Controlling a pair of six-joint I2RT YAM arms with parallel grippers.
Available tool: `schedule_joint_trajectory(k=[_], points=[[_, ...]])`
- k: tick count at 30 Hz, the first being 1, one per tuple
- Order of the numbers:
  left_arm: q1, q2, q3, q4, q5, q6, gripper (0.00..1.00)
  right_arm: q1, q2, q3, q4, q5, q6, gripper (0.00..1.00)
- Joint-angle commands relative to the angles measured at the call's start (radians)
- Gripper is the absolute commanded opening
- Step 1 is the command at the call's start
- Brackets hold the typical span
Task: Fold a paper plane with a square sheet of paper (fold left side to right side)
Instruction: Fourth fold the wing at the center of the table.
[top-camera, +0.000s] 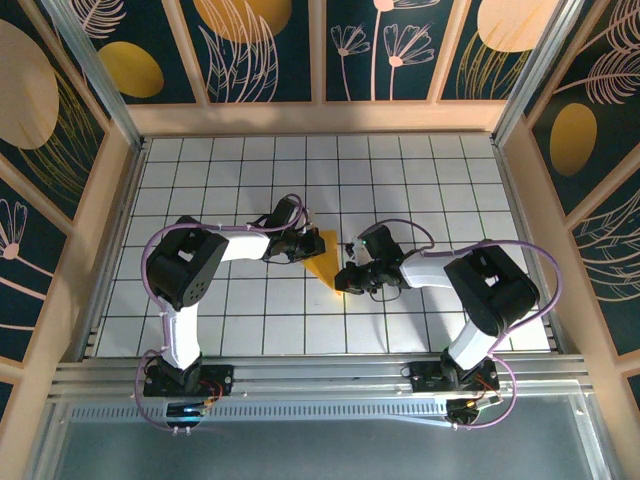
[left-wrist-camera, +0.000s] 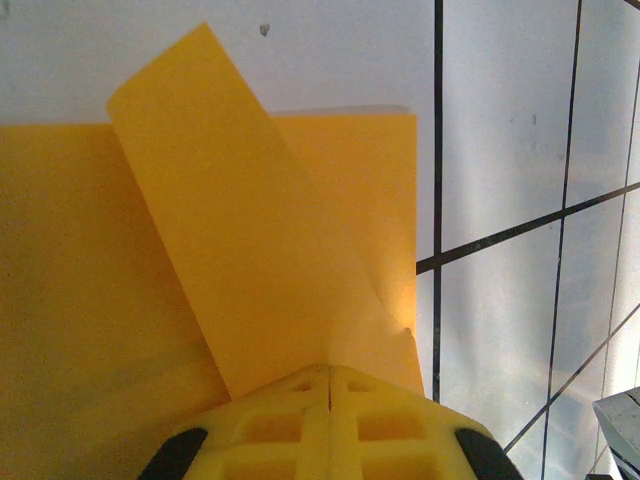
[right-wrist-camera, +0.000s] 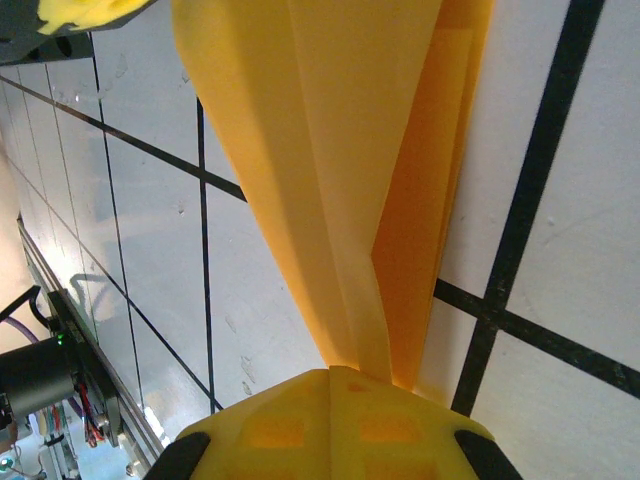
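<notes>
Both grippers are clamping the orange-yellow paper. The left gripper (left-wrist-camera: 328, 385) is pinching the root of a long flap (left-wrist-camera: 230, 240) with its yellow fingertips pressed together and no gap showing. The right gripper (right-wrist-camera: 333, 385) is biting just as tightly on the narrow pointed end, where several layers are stacking up. The square sheet of paper (top-camera: 326, 262), already folded down to a slim wedge, is lying near the middle of the tiled table (top-camera: 250, 170) between the two grippers, with its point toward the near edge. In the left wrist view the flap is lifting off the layer beneath and curling, its far end hanging free. Judging from this, the step in hand is carrying the left flap over onto the right side. To do that well, the right gripper should be acting purely as an anchor at the point while the left one is sweeping low and slowly across, so that the thin sheet is rolling over rather than buckling. The moving edge should be lining up with the long crease seen in the right wrist view before anything is pressed flat. Pulling along the wedge is the risk, as it could be dragging the paper out of the right grip or skewing the stacked layers.
</notes>
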Motion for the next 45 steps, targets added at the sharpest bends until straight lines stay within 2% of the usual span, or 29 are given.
schedule_joint_trajectory(k=[1, 25, 35, 45], points=[[0.001, 0.019, -0.025, -0.12, -0.069, 0.019, 0.0, 0.01, 0.002, -0.022, -0.035, 0.013, -0.022, 0.0], [0.001, 0.022, -0.019, -0.125, -0.071, 0.023, 0.0, 0.017, -0.004, -0.032, -0.048, 0.002, -0.028, 0.0], [0.001, 0.023, -0.017, -0.126, -0.071, 0.022, 0.0, 0.0, -0.068, 0.019, -0.008, -0.033, -0.019, 0.0], [0.001, 0.021, -0.018, -0.126, -0.07, 0.022, 0.0, -0.002, 0.02, 0.082, -0.007, -0.004, -0.051, 0.0]])
